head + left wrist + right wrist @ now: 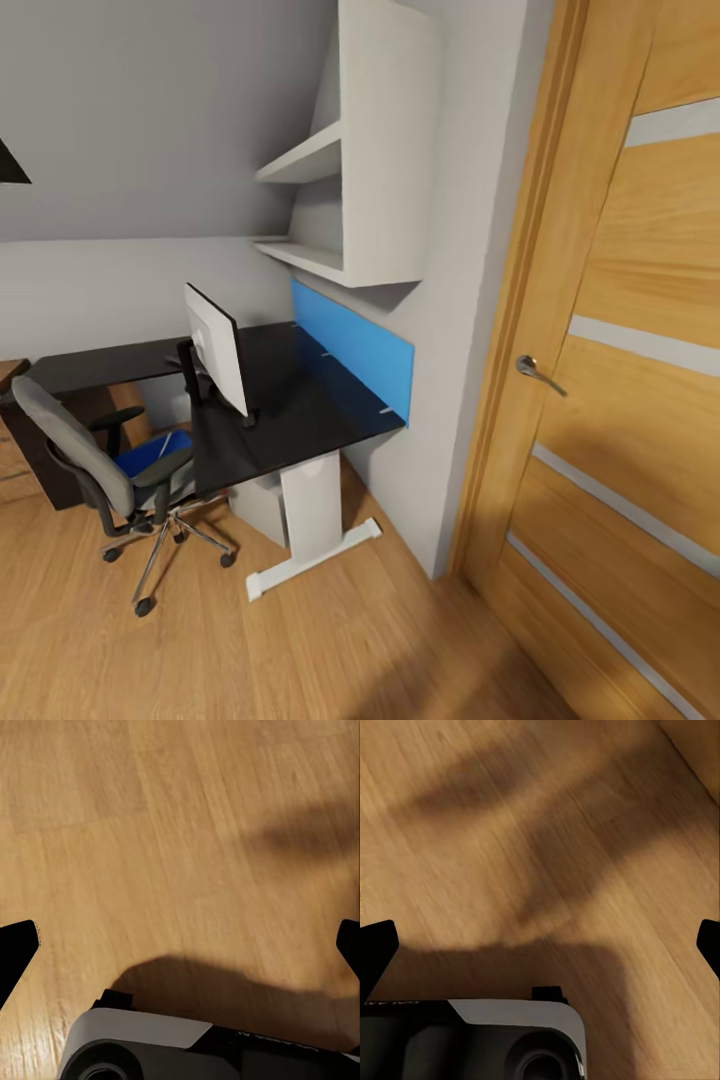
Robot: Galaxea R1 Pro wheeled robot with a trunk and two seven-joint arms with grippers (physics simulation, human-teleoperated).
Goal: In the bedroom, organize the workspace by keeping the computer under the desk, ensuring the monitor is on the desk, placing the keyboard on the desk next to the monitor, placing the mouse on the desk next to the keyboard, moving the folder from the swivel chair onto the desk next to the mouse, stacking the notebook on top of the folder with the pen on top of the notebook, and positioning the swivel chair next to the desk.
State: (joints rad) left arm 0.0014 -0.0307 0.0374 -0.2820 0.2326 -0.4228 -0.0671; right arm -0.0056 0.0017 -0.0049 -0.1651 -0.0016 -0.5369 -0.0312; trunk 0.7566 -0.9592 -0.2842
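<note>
The desk (300,400), a long black surface running along the wall under the white shelves (340,200), is the landmark here and stays put. Pulled up against its near edge is the swivel chair (90,460); it should roll easily on its casters, so a push on the tall back or an armrest will likely steer it better than a grip on the seat. Under the desk, beside the white leg, sits the computer (262,505), probably heavy and already where it belongs. On the desk stands the monitor (218,360), top-heavy and best left alone. On the chair seat lies the folder (150,455), thin, light and likely slippery, so pinch an overhanging edge; whether one overhangs is hard to tell from here. The left end effector (180,945) and right end effector (540,945) both hang spread wide over bare floor.
</note>
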